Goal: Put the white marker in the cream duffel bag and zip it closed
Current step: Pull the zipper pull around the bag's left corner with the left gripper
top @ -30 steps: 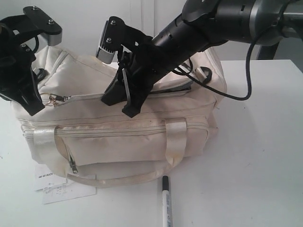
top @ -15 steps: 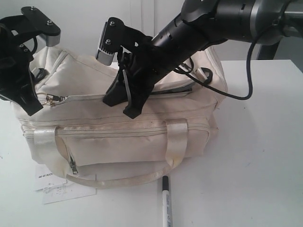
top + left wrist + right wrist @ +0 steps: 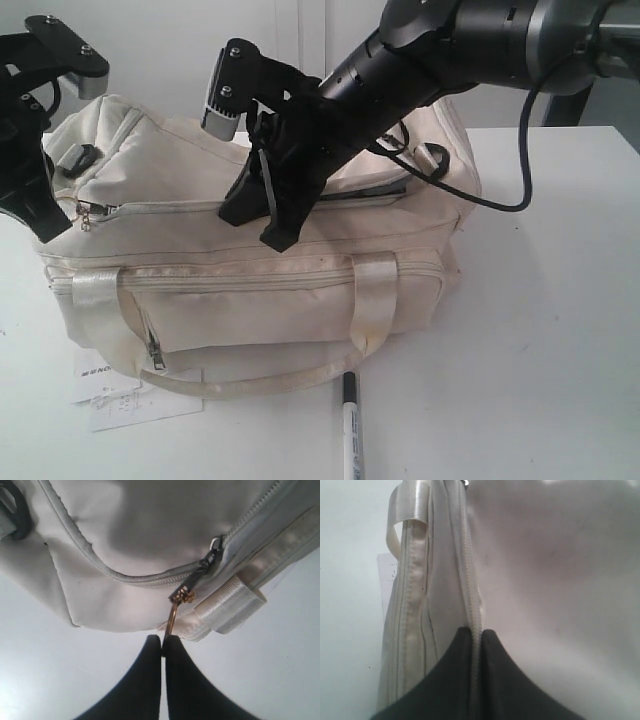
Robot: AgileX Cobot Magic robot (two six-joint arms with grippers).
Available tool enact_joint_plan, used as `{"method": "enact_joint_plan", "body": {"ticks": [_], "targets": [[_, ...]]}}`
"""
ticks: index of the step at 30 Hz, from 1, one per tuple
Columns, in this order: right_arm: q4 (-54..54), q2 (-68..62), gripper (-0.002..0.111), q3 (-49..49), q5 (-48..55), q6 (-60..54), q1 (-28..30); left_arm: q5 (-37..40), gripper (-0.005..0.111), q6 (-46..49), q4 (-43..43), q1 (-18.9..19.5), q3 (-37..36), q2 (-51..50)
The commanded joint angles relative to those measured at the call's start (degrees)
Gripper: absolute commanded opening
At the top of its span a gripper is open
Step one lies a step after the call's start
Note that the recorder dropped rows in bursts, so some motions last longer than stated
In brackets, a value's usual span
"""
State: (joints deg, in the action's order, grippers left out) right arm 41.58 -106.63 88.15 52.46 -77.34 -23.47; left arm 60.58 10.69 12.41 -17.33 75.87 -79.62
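I find the white marker [image 3: 351,428] lying on the table [image 3: 540,330] at the near edge of the scene, black cap pointing toward the bag, just in front of the near handle loop and outside the bag. The cream duffel bag [image 3: 280,300] sits on its base at centre-left, the near handle [image 3: 371,300] hanging down its front face. A paper tag [image 3: 120,397] lies partly under the bag's near left corner. Along the top zip line a dark slit shows toward the right end, partly behind the right arm. At the left end of that zip, the left gripper [image 3: 161,639] has its jaws pressed together on the gold zipper pull [image 3: 173,616], and the pull is drawn taut away from the slider. I see the right gripper [image 3: 476,632] reaching across to the middle of the bag's top, its jaws narrow and pinching the raised zip seam of the bag between them. In the exterior view both grippers are against the bag, well apart from the marker.
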Motion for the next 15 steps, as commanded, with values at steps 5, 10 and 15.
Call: {"method": "enact_joint_plan", "body": {"ticks": [5,10,15], "targets": [[-5.86,0.59,0.000,-0.20,0.16,0.26,1.19,5.15,0.000,-1.23,8.22,1.29,-0.44,0.93],[-5.86,0.59,0.000,-0.20,0.16,0.26,1.19,5.15,0.000,-1.23,8.86,1.29,-0.44,0.93],[-5.83,0.59,0.000,-0.20,0.16,0.66,1.19,5.27,0.000,-1.12,9.21,1.29,-0.44,0.93]]}}
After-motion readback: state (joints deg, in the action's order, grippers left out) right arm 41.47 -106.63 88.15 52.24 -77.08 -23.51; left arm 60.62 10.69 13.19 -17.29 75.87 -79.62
